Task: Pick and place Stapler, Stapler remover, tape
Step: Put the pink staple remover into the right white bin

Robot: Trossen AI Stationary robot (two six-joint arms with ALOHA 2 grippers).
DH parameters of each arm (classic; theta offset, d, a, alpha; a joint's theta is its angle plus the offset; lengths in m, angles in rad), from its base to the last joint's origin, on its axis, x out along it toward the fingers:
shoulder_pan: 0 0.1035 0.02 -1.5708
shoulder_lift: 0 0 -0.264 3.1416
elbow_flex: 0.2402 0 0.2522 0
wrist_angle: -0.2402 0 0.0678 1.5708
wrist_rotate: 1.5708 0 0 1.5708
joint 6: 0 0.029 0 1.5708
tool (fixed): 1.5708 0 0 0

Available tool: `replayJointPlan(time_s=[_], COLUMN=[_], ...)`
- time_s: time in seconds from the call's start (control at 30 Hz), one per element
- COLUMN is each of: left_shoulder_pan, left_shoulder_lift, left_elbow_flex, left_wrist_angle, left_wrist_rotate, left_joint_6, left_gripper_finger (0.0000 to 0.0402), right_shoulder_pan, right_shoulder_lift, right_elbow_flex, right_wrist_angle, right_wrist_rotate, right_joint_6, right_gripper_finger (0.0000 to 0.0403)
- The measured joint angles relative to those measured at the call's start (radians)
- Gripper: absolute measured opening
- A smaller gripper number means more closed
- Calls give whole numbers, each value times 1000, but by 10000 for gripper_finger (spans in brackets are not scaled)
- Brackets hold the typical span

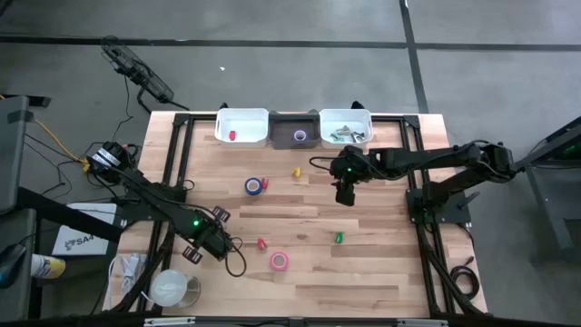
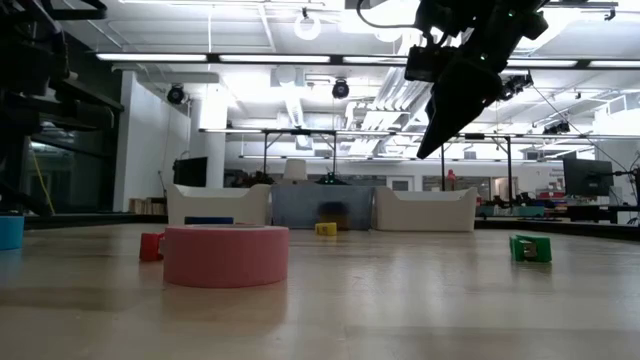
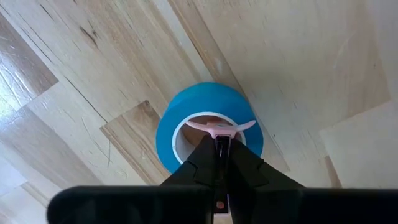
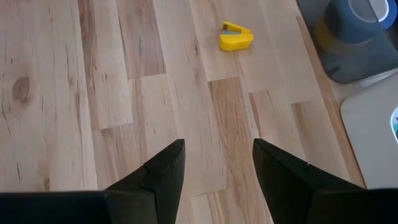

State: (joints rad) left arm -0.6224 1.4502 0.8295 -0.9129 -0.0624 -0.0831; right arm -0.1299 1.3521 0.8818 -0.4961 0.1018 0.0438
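Note:
My left gripper (image 3: 221, 142) points straight down near the table's front left (image 1: 216, 240) and is shut on a small pink thing above a blue tape roll (image 3: 208, 124), which the arm hides in the high view. The roll's edge shows at the far left of the low view (image 2: 9, 232). My right gripper (image 4: 217, 168) hangs open above the table's middle (image 1: 345, 193), touching nothing. A small yellow wedge, perhaps the stapler (image 4: 236, 37), lies ahead of it. A pink tape roll (image 1: 280, 261) lies flat near the front, and another blue tape roll (image 1: 255, 186) lies mid-table. My left gripper comes from above, fingers pointing down. The tips meet over the roll's hole, with the small pink thing pinched and flaring out between them. The fingers hide the roll's wall under them. The roll lies flat on the table.
Three bins stand along the far edge: white (image 1: 242, 116), grey (image 1: 295, 118) holding a purple roll (image 1: 300, 136), and white (image 1: 345, 116) with several items. Small red (image 1: 261, 243), green (image 1: 339, 237) and yellow (image 1: 296, 172) pieces lie scattered. A clear cup (image 1: 170, 289) stands front left.

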Motion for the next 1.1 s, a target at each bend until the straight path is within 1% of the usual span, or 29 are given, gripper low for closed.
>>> replayJointPlan(time_s=[0.17,0.43,0.57,0.7,0.83,0.93,1.0,1.1], left_shoulder_pan=[0,0,0,0,0,1,12,48], left_shoulder_lift=[0,0,0,0,0,0,0,0], left_elbow_flex=[27,151,211,269,313,332,343,350], left_wrist_angle=[-41,-207,-241,-242,-231,-214,-182,-92], left_wrist_rotate=[-24,-104,-163,-279,-472,-635,-722,-767], left_joint_6=[12,34,53,88,106,135,171,261], left_gripper_finger=[8,7,6,6,6,6,6,6], right_shoulder_pan=[0,0,0,0,2,19,33,58], right_shoulder_lift=[0,0,0,0,0,0,1,1], right_elbow_flex=[0,0,0,0,-4,-48,-92,-170], right_wrist_angle=[0,0,14,51,126,276,391,578], right_wrist_rotate=[0,-1,-1,-6,-5,-9,-21,-15], right_joint_6=[2,9,9,9,6,-40,-80,-148], right_gripper_finger=[181,181,181,181,181,181,181,181])
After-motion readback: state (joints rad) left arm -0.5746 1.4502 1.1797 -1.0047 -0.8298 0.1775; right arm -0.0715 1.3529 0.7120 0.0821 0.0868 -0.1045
